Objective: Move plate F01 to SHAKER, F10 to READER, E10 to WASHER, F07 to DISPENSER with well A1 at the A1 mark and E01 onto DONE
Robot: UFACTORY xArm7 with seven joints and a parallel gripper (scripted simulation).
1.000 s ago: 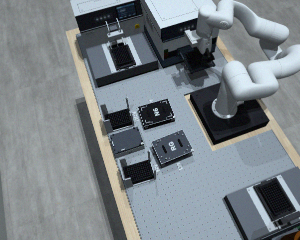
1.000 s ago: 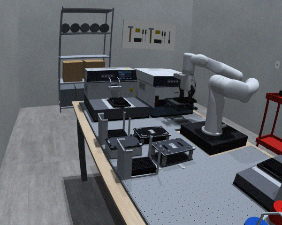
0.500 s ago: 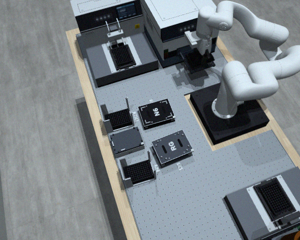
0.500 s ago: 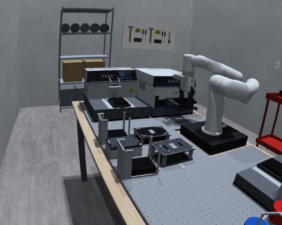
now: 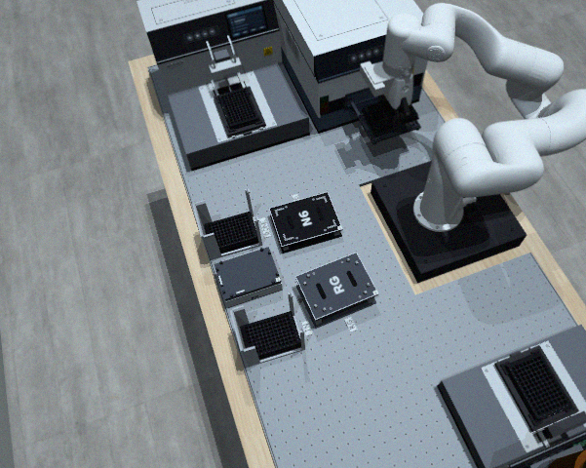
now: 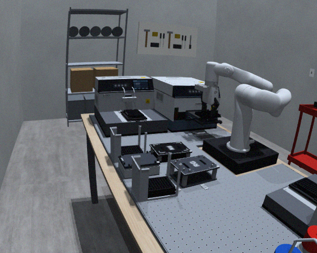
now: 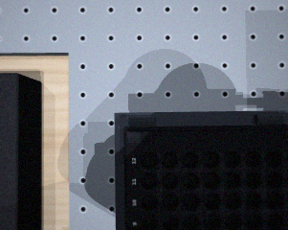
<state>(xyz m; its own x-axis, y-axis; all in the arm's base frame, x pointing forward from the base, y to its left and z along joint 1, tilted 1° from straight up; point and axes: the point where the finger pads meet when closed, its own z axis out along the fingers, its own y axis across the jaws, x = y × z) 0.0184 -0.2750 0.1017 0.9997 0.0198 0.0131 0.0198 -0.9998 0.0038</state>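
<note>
My gripper [image 5: 401, 109] [image 6: 209, 108] is shut on a black well plate [image 5: 385, 122] [image 6: 207, 114] [image 7: 206, 177], held level just over the tray in front of the READER housing [image 5: 332, 30] [image 6: 174, 87]. Its label cannot be read. In the wrist view the plate fills the lower right and the fingers are out of sight. Another plate [image 5: 239, 108] [image 6: 133, 114] sits on the WASHER deck. A third plate [image 5: 537, 387] [image 6: 308, 187] sits on the instrument at the near right. The grey SHAKER block [image 5: 245, 274] [image 6: 142, 159] carries no plate.
Two stack racks flank the SHAKER, each with a plate inside [image 5: 230, 231] [image 5: 270, 334]. Nest N6 [image 5: 305, 218] and nest RG [image 5: 337, 284] stand mid-deck without plates. The arm's black base [image 5: 449, 236] is to the right. A red cart [image 6: 308, 136] stands beyond the table.
</note>
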